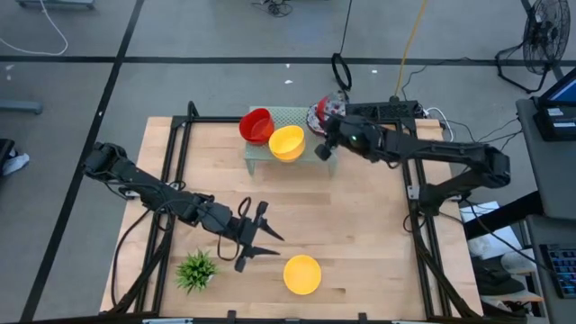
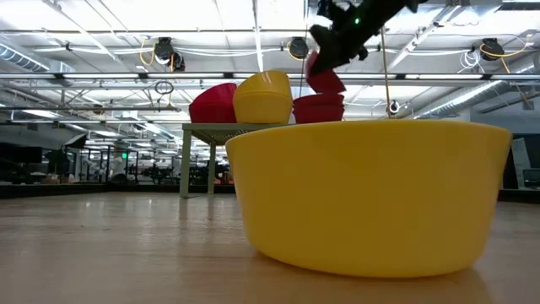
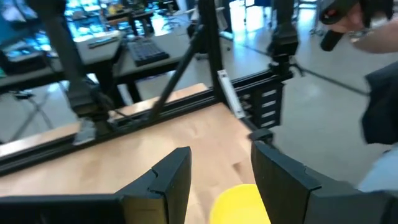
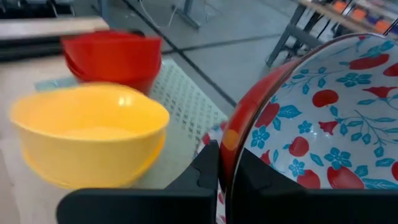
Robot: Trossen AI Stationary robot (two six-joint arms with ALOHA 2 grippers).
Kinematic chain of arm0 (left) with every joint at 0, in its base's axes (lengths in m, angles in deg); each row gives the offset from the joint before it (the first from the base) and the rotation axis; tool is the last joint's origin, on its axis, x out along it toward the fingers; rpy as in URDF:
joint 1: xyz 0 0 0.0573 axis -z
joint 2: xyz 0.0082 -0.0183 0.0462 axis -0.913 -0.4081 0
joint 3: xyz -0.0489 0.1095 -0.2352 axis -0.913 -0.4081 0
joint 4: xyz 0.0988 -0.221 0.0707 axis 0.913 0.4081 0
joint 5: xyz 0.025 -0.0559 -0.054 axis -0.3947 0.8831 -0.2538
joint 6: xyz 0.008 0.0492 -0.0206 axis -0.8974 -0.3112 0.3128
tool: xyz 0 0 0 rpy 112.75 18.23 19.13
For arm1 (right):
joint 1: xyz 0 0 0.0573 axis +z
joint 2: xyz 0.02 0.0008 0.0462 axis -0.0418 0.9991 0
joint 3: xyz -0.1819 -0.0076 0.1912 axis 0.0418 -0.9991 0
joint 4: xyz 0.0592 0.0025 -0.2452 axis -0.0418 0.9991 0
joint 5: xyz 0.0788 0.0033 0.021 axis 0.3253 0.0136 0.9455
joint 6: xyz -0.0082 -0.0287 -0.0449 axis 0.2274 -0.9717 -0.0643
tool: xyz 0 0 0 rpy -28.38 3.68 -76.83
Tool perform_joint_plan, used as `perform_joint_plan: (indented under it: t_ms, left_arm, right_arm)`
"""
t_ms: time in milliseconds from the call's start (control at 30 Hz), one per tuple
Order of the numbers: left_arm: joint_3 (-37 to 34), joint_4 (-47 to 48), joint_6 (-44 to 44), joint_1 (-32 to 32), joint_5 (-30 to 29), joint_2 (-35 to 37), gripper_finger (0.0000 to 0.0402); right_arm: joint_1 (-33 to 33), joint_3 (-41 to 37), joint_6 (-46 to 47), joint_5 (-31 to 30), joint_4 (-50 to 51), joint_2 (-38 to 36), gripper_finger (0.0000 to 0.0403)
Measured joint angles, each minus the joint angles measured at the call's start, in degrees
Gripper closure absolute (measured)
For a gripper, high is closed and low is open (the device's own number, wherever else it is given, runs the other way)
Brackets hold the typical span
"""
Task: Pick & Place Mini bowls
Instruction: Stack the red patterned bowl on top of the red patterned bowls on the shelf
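A green mesh stand [image 1: 261, 148] at the table's far edge carries a plain red bowl [image 1: 256, 126] and a yellow bowl [image 1: 287, 142]. My right gripper [image 1: 326, 129] is above the stand's right end, shut on a bowl that is white with red flowers inside and red outside [image 4: 336, 106]. In the low view this bowl [image 2: 325, 80] hangs tilted above another red-sided bowl [image 2: 319, 108] standing on the stand. A second yellow bowl [image 1: 302, 274] sits on its base near the table's near edge. My left gripper [image 1: 273, 245] is open just left of it, touching nothing. My right gripper holds the floral bowl by its rim and wall [image 4: 231, 146], one finger [image 4: 208, 165] on the red outside and the other inside. The fingers come roughly level from the table's right. The bowl is lifted clear of the stand and tipped on its side.
A small spiky green plant [image 1: 196, 268] stands near the table's near-left corner, close to my left arm. Black frame rails [image 1: 175, 148] run along the table's left and right sides. A person [image 3: 379, 93] shows beyond the table in the left wrist view.
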Motion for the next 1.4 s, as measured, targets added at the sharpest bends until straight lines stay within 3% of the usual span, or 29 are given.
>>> perform_joint_plan:
  t_ms: [200, 700, 1400]
  left_arm:
    - [0.0, 0.0, -2.0, -0.3, -4.5, 0.0, 0.0229]
    - [0.0, 0.0, -2.1, -2.8, -4.7, 0.0, 0.0229]
    - [0.0, 0.0, -1.7, -4.2, -4.7, 0.0, 0.0229]
  right_arm:
    - [-3.3, 0.0, -0.5, 1.0, -0.4, 2.9, 0.0395]
    - [-3.5, 0.0, -6.5, 1.0, -3.5, 5.0, 0.0391]
    - [-3.5, 0.0, -8.0, 1.0, -8.2, 4.9, 0.031]
